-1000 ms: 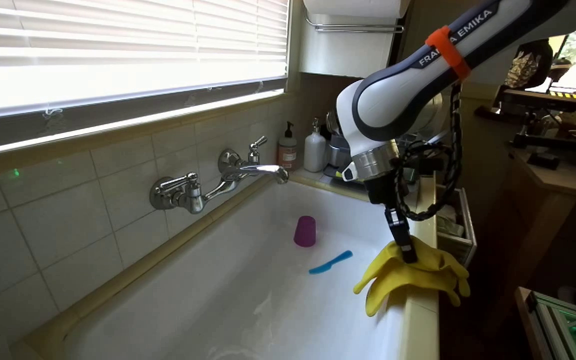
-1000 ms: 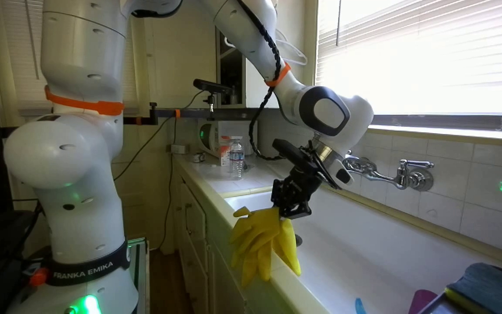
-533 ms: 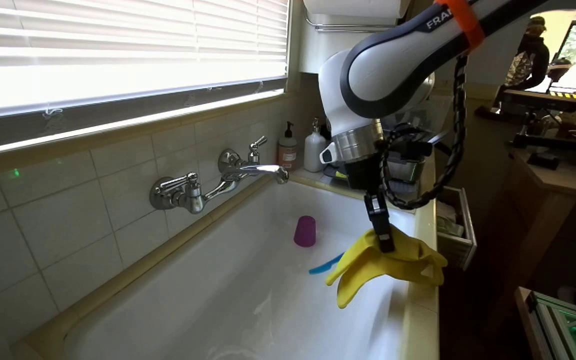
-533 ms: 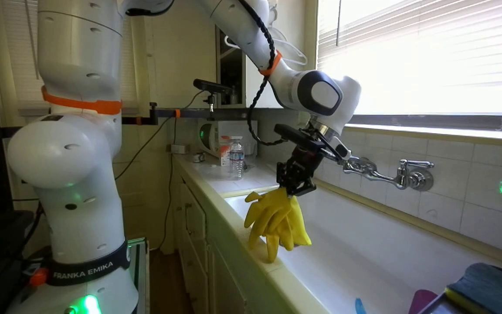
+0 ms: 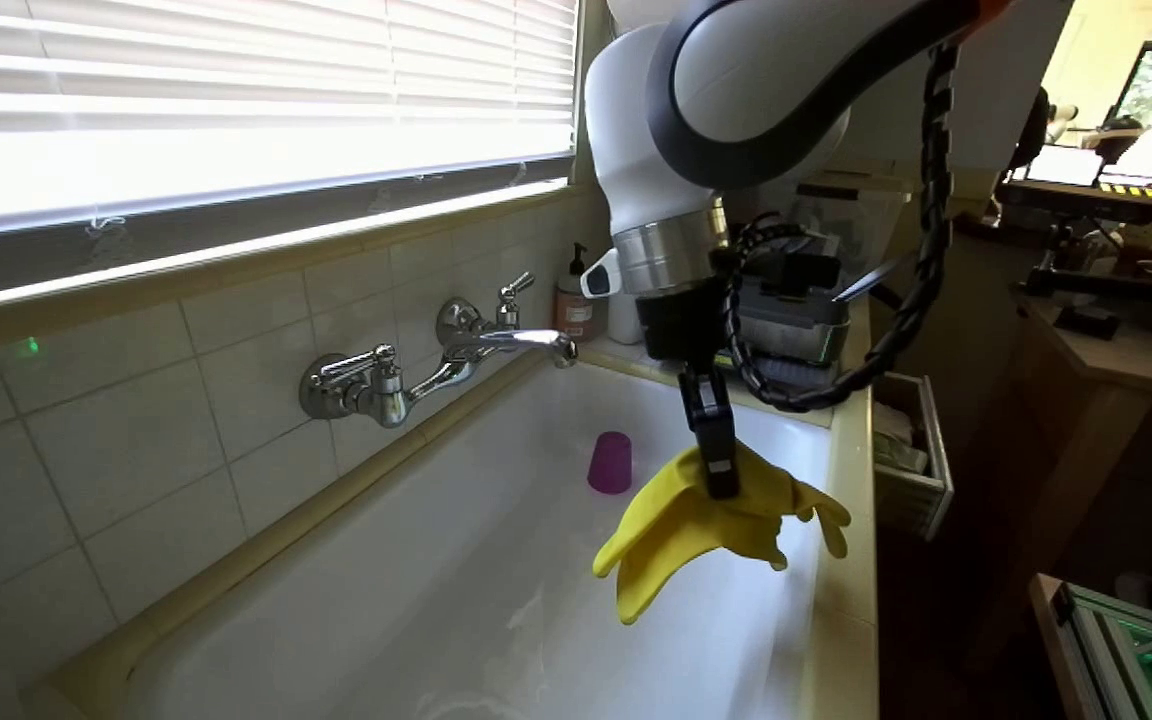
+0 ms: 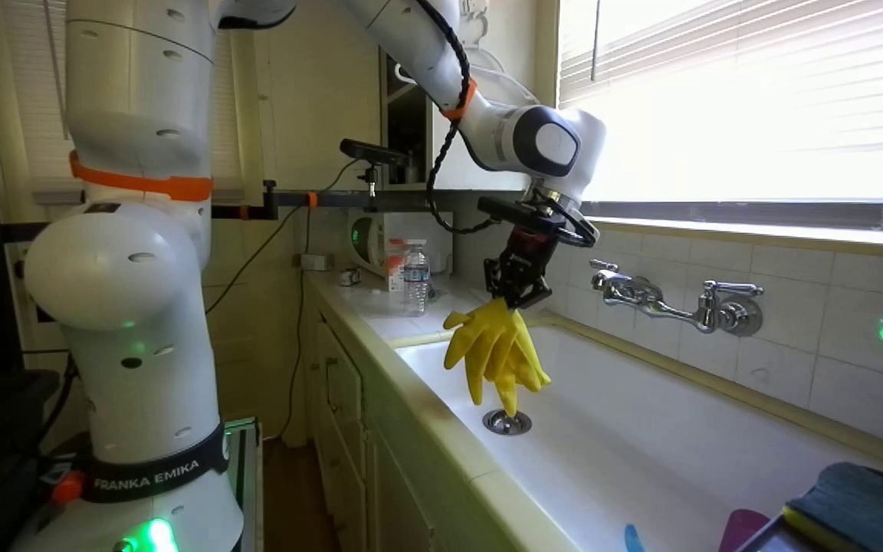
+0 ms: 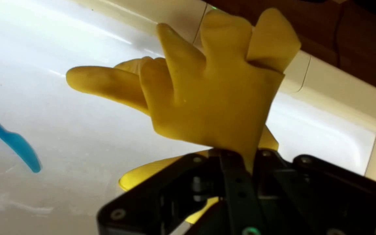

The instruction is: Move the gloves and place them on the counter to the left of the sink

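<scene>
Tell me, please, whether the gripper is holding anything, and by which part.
The gripper holds the yellow gloves, pinched at the top of the bunch; whether by cuff or palm is unclear.

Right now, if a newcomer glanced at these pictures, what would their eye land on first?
Probably the bright yellow gloves, pinched in the robot's hand and dangling over the white sink. After that, perhaps the chrome tap on the tiled wall, then the purple cup down inside the sink.

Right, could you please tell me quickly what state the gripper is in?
Gripper: closed, holding the yellow gloves above the sink.
</scene>
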Controlling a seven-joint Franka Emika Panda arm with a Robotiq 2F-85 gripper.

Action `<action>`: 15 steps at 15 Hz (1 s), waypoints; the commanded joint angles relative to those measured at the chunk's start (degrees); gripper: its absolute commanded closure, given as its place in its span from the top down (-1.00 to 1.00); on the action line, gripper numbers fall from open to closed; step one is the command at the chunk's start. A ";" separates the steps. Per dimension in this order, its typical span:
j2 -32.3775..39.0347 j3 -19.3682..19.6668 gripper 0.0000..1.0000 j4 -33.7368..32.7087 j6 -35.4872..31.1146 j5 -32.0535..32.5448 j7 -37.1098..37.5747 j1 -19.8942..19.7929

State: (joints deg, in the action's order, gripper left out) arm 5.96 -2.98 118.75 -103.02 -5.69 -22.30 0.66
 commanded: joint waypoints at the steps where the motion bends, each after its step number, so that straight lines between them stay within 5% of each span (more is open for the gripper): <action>1: 1.07 -1.23 -0.97 -3.58 1.81 0.93 1.25 1.61; 15: 8.24 -7.41 -0.97 -13.57 -4.11 7.12 2.29 8.76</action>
State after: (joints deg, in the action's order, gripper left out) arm 11.11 -9.74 108.28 -105.78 -1.07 -21.21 8.20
